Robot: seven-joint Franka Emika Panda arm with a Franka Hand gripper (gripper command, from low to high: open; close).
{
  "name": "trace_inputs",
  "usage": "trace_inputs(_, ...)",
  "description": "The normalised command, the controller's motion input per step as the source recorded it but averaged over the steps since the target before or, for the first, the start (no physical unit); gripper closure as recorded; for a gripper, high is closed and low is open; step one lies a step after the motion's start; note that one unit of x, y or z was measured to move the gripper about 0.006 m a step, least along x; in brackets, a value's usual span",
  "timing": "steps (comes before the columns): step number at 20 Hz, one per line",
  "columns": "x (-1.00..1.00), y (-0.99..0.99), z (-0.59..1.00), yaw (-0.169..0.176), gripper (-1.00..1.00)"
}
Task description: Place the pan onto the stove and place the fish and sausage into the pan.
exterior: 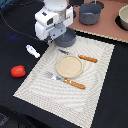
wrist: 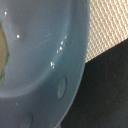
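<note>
In the exterior view, my tool (exterior: 61, 34) is down over the pan (exterior: 68, 37) at the far corner of the striped mat (exterior: 95, 75). My arm hides part of the pan. The fish (exterior: 32, 51) and the sausage (exterior: 18, 71) lie on the black table (exterior: 15, 30). A grey pot (exterior: 90, 13) sits on the stove (exterior: 107, 25).

In the wrist view, the pan (wrist: 45, 65) fills the picture, blurry. I cannot tell if my tool holds it.

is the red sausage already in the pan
No, the sausage lies on the black table, off the placemat, well apart from the pan under the gripper.
</note>
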Motion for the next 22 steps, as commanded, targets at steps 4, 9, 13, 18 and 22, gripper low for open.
trace_inputs(4,0.00,0.00,-0.16,-0.005,-1.00)
trace_inputs(9,0.00,0.00,-0.11,-0.001,1.00)
trace_inputs(13,0.00,0.00,-0.09,0.000,1.00)
trace_inputs(18,0.00,0.00,-0.09,0.000,1.00)
trace_inputs(22,0.00,0.00,-0.10,0.000,1.00)
